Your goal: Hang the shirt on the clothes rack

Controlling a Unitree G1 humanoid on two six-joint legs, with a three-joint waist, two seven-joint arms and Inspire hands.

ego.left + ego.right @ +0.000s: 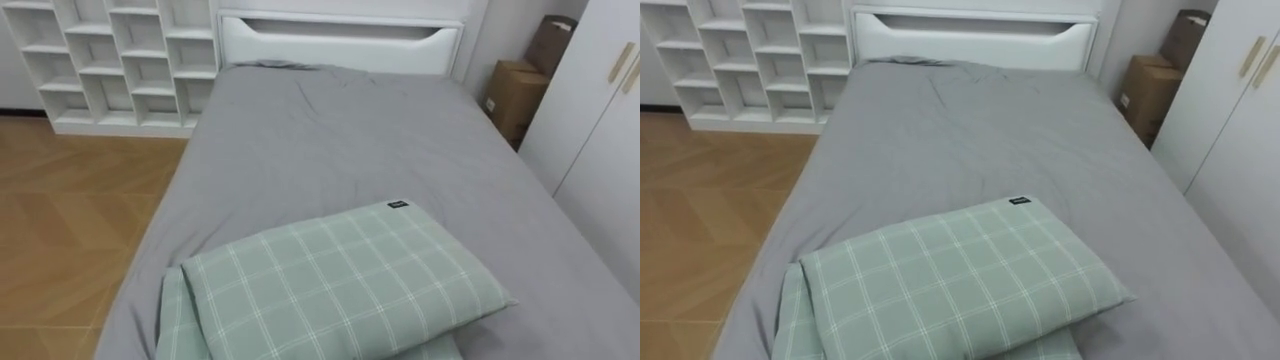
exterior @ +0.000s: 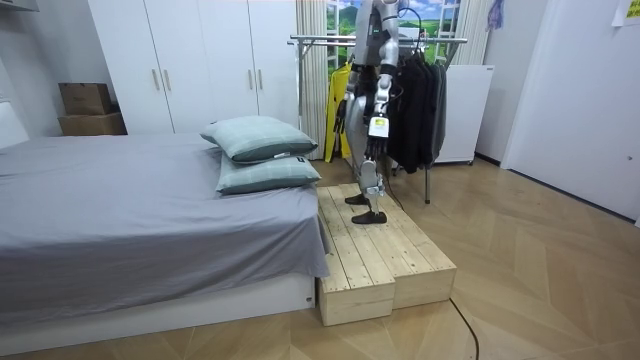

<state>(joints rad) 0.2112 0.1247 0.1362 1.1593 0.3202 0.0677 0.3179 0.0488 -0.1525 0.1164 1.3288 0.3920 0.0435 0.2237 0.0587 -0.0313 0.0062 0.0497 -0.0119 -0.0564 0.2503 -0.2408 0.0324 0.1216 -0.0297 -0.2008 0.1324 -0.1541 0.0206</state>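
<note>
Green pillows (image 1: 330, 285) lie closest on the bed (image 1: 330, 140), dark clothes (image 2: 415, 100) already hang on the rack (image 2: 320, 40) behind me, my left robot hand (image 2: 376, 128) and right robot hand (image 2: 341, 114) dangle, both open, so hanging looks mostly done.

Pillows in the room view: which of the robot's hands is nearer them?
Right. The right hand hangs toward the pillows; the left hand hangs farther off, by the dark clothes.

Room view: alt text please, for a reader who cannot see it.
The robot stands on a wooden platform at the end of a grey bed, facing two green checked pillows. Behind it, a clothes rack holds dark clothes.
</note>
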